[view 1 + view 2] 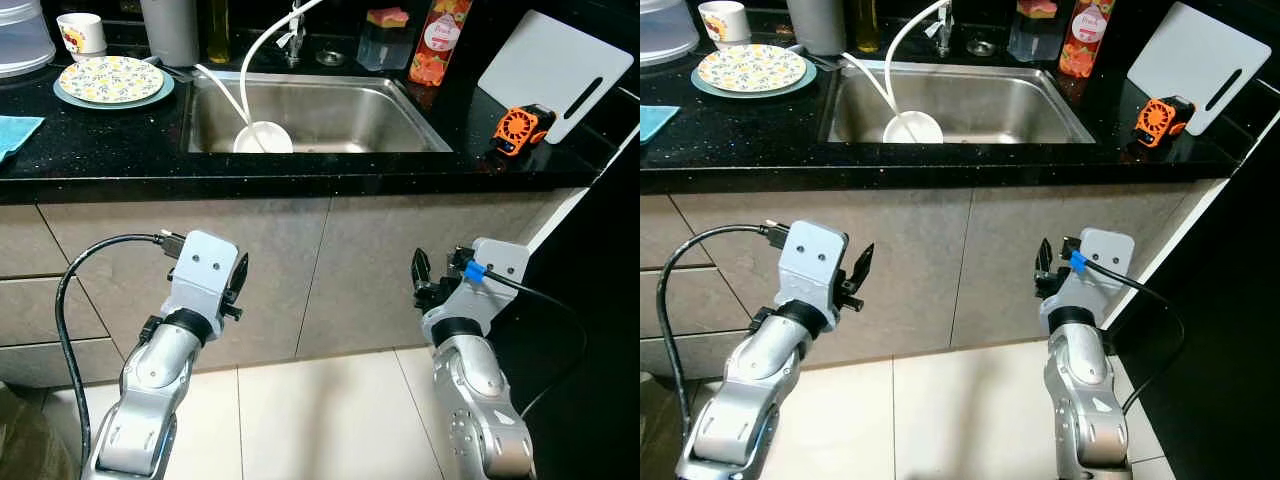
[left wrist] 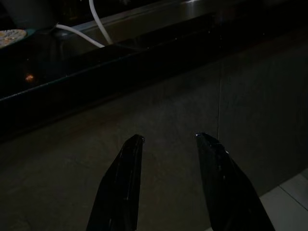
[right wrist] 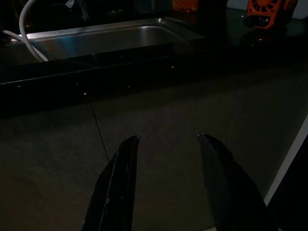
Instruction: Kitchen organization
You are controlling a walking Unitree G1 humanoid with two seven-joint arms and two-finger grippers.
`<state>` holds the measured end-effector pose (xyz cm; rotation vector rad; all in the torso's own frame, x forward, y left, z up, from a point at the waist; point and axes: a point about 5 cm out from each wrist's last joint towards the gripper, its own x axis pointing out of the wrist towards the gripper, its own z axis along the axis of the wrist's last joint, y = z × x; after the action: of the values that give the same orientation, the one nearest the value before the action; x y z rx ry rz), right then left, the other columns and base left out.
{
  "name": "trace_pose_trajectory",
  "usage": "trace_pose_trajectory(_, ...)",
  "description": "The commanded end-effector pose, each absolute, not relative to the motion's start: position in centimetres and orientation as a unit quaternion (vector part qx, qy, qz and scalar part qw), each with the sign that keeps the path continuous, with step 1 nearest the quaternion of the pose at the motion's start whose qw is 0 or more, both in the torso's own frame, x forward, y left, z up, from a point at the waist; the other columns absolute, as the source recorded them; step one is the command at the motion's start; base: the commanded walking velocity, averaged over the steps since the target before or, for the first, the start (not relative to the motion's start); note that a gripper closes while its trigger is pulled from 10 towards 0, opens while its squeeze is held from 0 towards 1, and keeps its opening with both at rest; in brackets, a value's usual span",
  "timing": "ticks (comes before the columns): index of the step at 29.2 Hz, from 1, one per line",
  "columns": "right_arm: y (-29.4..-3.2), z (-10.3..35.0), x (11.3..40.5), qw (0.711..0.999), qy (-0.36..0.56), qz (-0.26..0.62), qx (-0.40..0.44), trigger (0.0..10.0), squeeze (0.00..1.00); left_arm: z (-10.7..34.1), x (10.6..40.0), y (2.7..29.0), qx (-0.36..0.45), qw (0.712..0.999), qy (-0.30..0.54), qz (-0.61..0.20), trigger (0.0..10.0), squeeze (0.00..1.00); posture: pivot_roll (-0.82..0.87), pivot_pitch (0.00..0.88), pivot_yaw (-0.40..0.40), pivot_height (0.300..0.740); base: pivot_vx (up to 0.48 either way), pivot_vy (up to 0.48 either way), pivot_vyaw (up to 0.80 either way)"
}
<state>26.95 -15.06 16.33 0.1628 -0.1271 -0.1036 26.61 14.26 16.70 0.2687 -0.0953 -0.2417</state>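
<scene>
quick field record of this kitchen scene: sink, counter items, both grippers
sink: steel, holds a white bowl and a white hose
counter left: patterned plate, mug behind it
counter right: white cutting board, orange gadget, red bottle
left gripper: open, empty, below the counter edge facing the cabinet front
right gripper: open, empty, below the counter edge

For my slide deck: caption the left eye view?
Both open grippers, left and right, held below the black counter with its stainless sink.
</scene>
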Motion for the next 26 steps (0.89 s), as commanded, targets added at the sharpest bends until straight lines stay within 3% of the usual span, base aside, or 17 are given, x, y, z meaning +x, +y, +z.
trace_pose_trajectory(1, -15.45, 15.76, 26.87, 0.993, -0.056, -0.063, 0.081, 10.0, 0.00, 16.25, 26.68, 14.25, 0.137, 0.982, -0.037, -0.128, 10.0, 0.00, 0.16, 0.051, -0.067, 0.740, 0.000, 0.000, 0.00)
trace_pose_trajectory(26, -15.21, 15.88, 27.07, 0.993, -0.059, -0.055, 0.081, 10.0, 0.00, 16.17, 26.63, 14.05, 0.141, 0.981, -0.040, -0.130, 10.0, 0.00, 0.19, 0.052, -0.072, 0.740, 0.000, 0.000, 0.00)
